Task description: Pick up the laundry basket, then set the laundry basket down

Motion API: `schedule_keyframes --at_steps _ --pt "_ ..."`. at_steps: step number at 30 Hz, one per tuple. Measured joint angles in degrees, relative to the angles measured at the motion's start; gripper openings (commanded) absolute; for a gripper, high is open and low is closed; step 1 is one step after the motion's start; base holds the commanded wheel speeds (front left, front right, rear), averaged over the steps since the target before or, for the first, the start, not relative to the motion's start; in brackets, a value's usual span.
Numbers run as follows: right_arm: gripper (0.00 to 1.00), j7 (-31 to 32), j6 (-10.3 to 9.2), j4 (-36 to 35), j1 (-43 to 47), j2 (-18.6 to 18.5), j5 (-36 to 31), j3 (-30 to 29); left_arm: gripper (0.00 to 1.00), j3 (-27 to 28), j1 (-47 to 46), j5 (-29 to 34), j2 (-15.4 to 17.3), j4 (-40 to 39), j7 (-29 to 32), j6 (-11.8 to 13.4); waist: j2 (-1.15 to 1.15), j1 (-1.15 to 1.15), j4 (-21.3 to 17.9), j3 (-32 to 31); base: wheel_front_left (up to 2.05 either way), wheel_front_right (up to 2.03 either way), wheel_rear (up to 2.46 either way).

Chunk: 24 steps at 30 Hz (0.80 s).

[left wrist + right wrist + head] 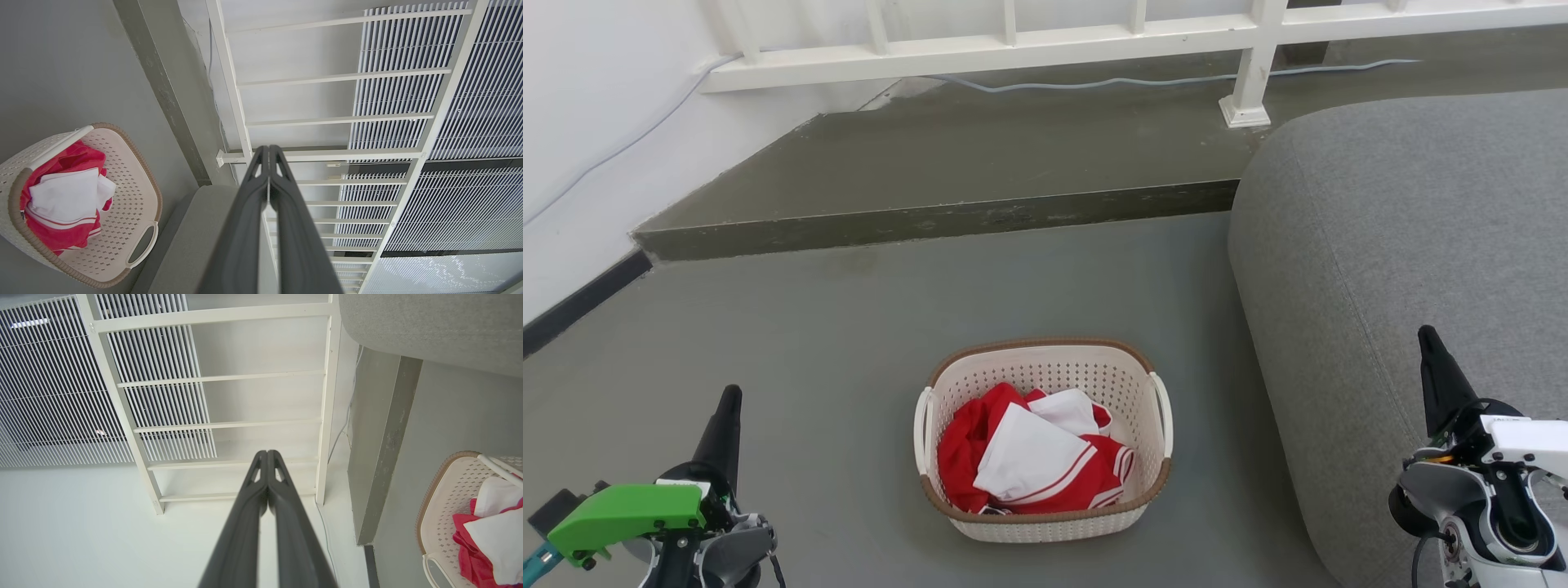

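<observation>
Left gripper (727, 408) hangs low on my left over the floor (833, 343), fingers pressed together on nothing, well apart from the laundry basket (1054, 527). The basket stands upright on the floor, centre of the head view, between my two arms. I judge it light: thin perforated plastic, so the walls likely flex if squeezed, while the brown rim looks stiffer. Best hold, I think, is the two white loops, left handle (921, 429) and right handle (1164, 412), one gripper each, lifted level. They look smooth, so a slip is possible. Inside are clothes (1029, 457), red and white, crumpled loose and lying below the rim. They are soft, add little weight, and may slide if I tilt. Right of the basket is a grey sofa (1380, 245), near but not touching as far as I see. Right gripper (1431, 347) sits over the sofa edge, fingers also closed together and empty. Both would need opening before any grab.
</observation>
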Motion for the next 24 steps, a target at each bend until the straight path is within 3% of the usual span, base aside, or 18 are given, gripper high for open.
schedule_keyframes --at_steps 24 --pt "0.0 0.0 0.0 0.0 0.0 0.0 0.0 0.0 0.0 0.0 0.0 0.0 0.0 0.0 0.0 0.0 0.0 0.0 0.0 0.0 0.0 0.0 0.0"
